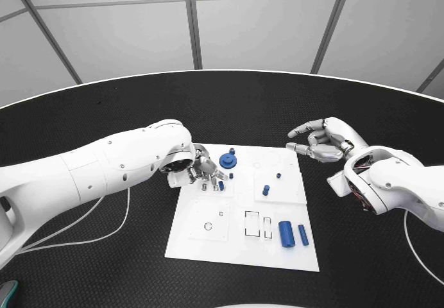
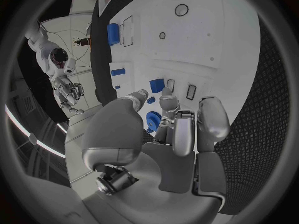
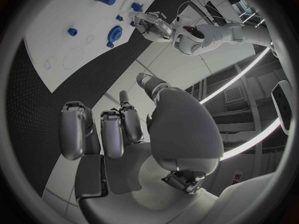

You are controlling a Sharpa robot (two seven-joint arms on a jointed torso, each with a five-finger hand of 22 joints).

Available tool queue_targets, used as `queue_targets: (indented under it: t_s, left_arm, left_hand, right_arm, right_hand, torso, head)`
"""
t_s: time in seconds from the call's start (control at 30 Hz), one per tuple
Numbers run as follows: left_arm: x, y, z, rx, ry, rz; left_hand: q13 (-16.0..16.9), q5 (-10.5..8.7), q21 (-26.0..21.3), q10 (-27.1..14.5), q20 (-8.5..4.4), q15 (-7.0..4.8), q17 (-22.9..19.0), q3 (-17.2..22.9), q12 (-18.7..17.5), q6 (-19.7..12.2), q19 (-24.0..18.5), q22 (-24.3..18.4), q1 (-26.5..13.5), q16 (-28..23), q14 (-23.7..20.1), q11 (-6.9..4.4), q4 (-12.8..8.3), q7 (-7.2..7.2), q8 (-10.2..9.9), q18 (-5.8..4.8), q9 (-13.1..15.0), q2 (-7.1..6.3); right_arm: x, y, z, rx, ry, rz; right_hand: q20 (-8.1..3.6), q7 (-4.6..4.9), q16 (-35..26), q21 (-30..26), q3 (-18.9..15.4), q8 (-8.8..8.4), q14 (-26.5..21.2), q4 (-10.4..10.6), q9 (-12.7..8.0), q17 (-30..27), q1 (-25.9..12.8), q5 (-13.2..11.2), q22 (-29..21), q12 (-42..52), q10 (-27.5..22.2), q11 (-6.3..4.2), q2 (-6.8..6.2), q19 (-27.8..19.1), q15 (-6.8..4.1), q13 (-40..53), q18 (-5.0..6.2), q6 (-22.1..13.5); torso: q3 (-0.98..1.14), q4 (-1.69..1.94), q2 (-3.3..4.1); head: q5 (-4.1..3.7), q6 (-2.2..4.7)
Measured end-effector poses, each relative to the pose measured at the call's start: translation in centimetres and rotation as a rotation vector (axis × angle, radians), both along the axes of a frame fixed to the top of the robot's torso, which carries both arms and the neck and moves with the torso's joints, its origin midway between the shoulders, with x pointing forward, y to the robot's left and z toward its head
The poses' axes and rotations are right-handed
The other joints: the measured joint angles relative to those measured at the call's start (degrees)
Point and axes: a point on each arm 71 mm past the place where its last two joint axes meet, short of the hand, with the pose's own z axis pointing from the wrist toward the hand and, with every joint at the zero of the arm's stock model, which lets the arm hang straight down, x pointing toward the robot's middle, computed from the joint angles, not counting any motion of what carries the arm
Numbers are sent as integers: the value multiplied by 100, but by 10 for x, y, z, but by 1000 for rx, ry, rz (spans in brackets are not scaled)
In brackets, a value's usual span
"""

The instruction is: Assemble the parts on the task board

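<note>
The white task board (image 1: 208, 240) lies in the middle of the black table. On its far left part stands a round blue gear-like part (image 1: 228, 160), with a small blue piece (image 1: 220, 186) and a short peg (image 1: 265, 190) nearby. Two blue cylinders (image 1: 286, 233) lie near the board's front right. My left hand (image 1: 205, 172) hovers over the board's far left, fingers pointing down beside the gear (image 2: 153, 120) and a blue block (image 2: 157, 85), holding nothing. My right hand (image 1: 322, 142) hangs over the bare table past the board's far right corner, fingers loosely bent, empty.
Slots and round holes (image 1: 251, 222) mark the board's front half. A white cable (image 1: 102, 224) trails on the table under my left arm. In the right wrist view the board (image 3: 81, 25) and my left hand (image 3: 152, 25) lie beyond the fingers (image 3: 112, 134).
</note>
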Motion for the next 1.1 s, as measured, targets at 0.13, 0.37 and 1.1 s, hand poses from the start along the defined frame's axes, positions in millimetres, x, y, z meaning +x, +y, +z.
queue_targets:
  t_s: [0.13, 0.37, 1.1]
  left_arm:
    - [0, 1, -2, -10, 4, 10]
    - [-2, 0, -5, -36, 9, 24]
    - [-2, -2, -6, -33, 23, 15]
  left_hand:
    - [0, 22, 0, 0, 0, 0, 0, 0, 0, 0, 0, 0, 47, 0, 0, 0, 0, 0, 23, 0, 13, 11]
    - [32, 39, 0, 0, 0, 0, 0, 0, 40, 0, 0, 13, 94, 0, 0, 0, 0, 0, 44, 0, 29, 41]
    - [31, 39, -3, 0, 1, 0, 0, 0, 40, 0, -1, 17, 121, 0, 0, 0, 0, 0, 44, 0, 37, 67]
  right_arm:
    - [0, 0, 0, 0, 0, 1]
    - [0, 0, 0, 0, 0, 1]
    - [1, 1, -1, -1, 5, 5]
  right_hand:
    - [0, 0, 0, 0, 0, 0, 0, 0, 0, 0, 0, 0, 0, 0, 0, 0, 0, 0, 0, 0, 0, 0]
    - [0, 0, 0, 0, 0, 0, 0, 0, 0, 0, 0, 0, 0, 0, 0, 0, 0, 0, 0, -1, 0, 0]
    - [0, 0, 0, 0, 16, 0, 0, 16, 0, -1, 0, 39, -1, 0, 0, 0, 0, 0, 0, -2, 0, 0]
  torso:
    - [1, 3, -4]
    - [0, 6, -5]
    - [2, 7, -1]
  head:
    - [25, 39]
    - [42, 65]
    - [46, 68]
